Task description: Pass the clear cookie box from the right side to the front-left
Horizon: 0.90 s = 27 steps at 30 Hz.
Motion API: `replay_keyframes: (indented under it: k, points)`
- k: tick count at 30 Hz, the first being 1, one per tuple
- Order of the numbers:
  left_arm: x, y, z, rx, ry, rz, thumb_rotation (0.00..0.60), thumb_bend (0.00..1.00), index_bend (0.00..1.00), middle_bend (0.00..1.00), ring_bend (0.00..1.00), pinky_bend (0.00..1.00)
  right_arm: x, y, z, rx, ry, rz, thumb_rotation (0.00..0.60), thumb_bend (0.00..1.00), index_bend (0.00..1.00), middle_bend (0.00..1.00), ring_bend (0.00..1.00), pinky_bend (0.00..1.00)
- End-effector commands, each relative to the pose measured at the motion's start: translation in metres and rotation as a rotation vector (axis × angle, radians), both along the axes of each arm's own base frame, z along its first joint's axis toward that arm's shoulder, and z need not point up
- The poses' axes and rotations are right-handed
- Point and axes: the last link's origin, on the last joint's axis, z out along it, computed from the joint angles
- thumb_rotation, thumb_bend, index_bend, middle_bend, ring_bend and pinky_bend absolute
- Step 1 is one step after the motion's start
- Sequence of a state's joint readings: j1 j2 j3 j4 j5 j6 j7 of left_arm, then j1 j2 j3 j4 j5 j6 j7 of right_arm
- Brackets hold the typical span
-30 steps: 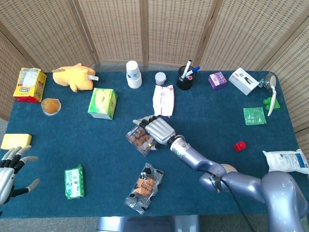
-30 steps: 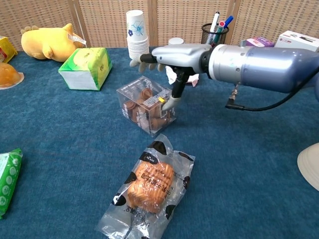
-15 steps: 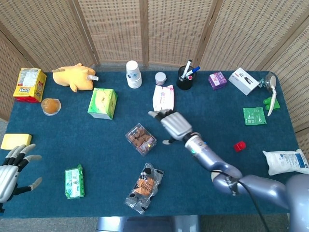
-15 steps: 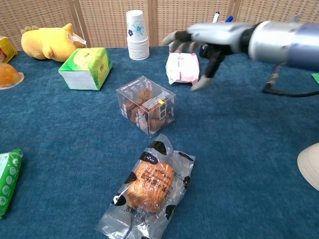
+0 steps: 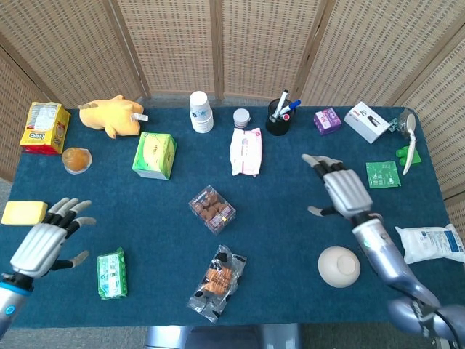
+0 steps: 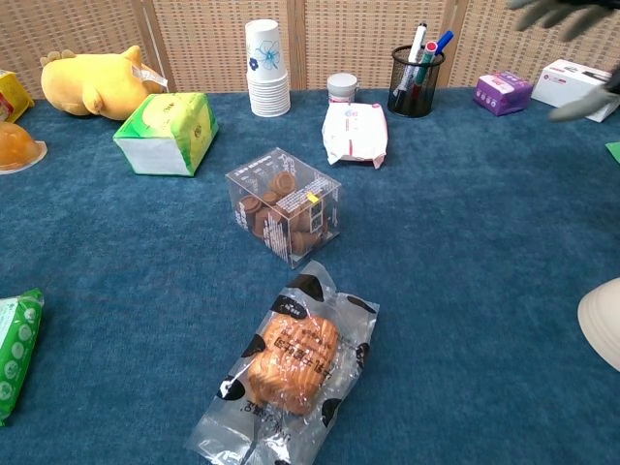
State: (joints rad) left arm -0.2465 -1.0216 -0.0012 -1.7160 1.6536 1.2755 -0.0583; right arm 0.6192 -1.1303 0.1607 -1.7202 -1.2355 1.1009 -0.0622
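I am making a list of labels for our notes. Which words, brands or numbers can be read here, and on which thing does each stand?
"LIPO": on the yellow snack bag, printed sideways.
Too small or blurred to read: print on the green tissue box, pink wipes pack, purple box, bread wrapper.
No text shows on the clear cookie box.

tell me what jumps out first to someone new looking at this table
The clear cookie box sits alone mid-table, touched by neither hand. The right hand hovers open to its right, the left hand open at the front-left edge. A wrapped pastry lies just in front of the box.
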Motion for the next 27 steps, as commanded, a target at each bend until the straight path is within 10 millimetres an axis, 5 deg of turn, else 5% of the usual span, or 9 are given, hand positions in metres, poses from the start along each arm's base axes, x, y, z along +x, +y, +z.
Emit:
replay_keyframes:
  k: [1, 10, 17, 27]
  points:
    - [0.010, 0.017, -0.008, -0.034, 0.013, -0.042, 0.600, 0.30, 0.27, 0.12, 0.00, 0.00, -0.015, 0.026, 0.011, -0.033, 0.022, -0.027, 0.600, 0.05, 0.10, 0.18, 0.14, 0.21]
    - [0.029, 0.058, -0.036, -0.122, 0.016, -0.133, 0.600, 0.30, 0.24, 0.11, 0.00, 0.00, -0.046, 0.068, 0.026, -0.106, 0.067, -0.137, 0.600, 0.06, 0.11, 0.18, 0.15, 0.21]
    - [0.044, 0.086, -0.052, -0.158, -0.003, -0.180, 0.600, 0.30, 0.22, 0.09, 0.00, 0.00, -0.063, 0.081, 0.036, -0.156, 0.102, -0.199, 0.600, 0.06, 0.11, 0.18, 0.15, 0.21]
    - [0.090, 0.123, -0.093, -0.250, 0.009, -0.311, 0.600, 0.30, 0.21, 0.09, 0.00, 0.00, -0.086, 0.108, 0.054, -0.217, 0.068, -0.288, 0.600, 0.06, 0.11, 0.18, 0.15, 0.21]
